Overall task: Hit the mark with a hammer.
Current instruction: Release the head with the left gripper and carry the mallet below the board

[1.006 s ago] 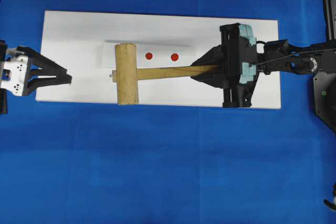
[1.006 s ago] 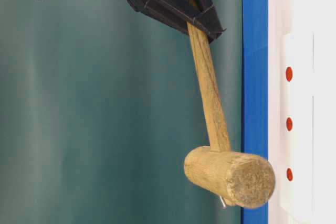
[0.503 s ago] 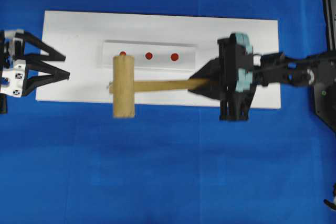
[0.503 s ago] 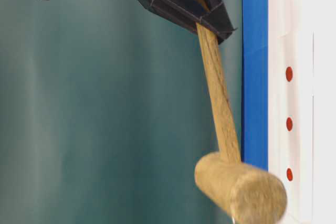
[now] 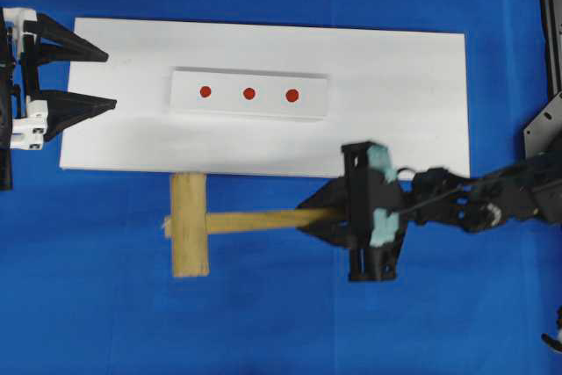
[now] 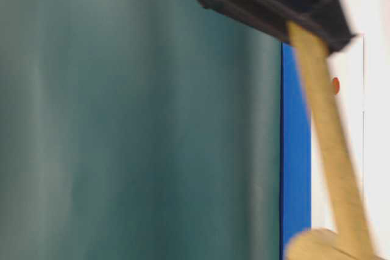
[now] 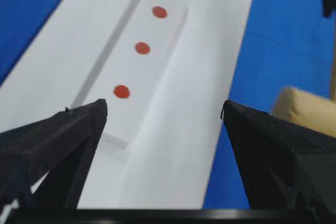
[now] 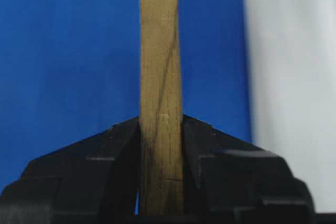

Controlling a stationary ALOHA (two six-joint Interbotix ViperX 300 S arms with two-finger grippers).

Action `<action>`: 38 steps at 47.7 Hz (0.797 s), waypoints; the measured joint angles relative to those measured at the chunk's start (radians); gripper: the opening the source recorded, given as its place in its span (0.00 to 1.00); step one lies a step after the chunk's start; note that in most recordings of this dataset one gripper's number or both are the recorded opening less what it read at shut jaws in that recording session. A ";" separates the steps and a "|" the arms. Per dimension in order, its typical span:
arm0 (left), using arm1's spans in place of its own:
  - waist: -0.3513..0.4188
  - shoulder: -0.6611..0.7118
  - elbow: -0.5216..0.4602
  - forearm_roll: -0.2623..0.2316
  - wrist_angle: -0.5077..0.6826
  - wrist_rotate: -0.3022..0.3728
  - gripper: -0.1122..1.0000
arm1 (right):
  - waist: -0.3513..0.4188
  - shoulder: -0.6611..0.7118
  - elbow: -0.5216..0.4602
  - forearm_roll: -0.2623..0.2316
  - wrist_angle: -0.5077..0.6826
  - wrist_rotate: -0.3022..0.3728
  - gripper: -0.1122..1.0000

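- We see the right tool (image 5: 320, 217) clamped on the far end of the hammer's (image 5: 230, 224) flat wooden handle; the right wrist view shows both black fingers (image 8: 118, 166) pressed against the handle's sides.
- The hammer lies level over the blue worktop (image 5: 263, 322), just off the near long edge of the white board (image 5: 395, 111). Its thick head (image 5: 190, 226) sits to the left in the overhead view, crosswise to the handle, with its upper end close to the board's edge.
- We cannot tell whether the head touches the blue surface.
- On the board lies a narrow white strip (image 5: 248, 94) carrying three red marks (image 5: 248, 93) in a row; the hammer head is well apart from them.
- The left tool (image 5: 92, 79) hangs at the board's left end with its jaws spread wide and nothing between them; in its wrist view the strip and marks show through the gap.
- The table-level view is blurred, showing only the handle slanting down from the right tool.
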 measured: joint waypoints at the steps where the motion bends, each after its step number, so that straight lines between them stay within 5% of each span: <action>1: 0.002 -0.002 0.002 -0.002 -0.002 0.000 0.88 | 0.006 0.008 -0.005 0.003 -0.003 0.000 0.19; 38: 0.006 -0.017 0.017 -0.002 -0.003 0.000 0.88 | 0.067 0.189 -0.066 0.100 -0.072 0.002 0.19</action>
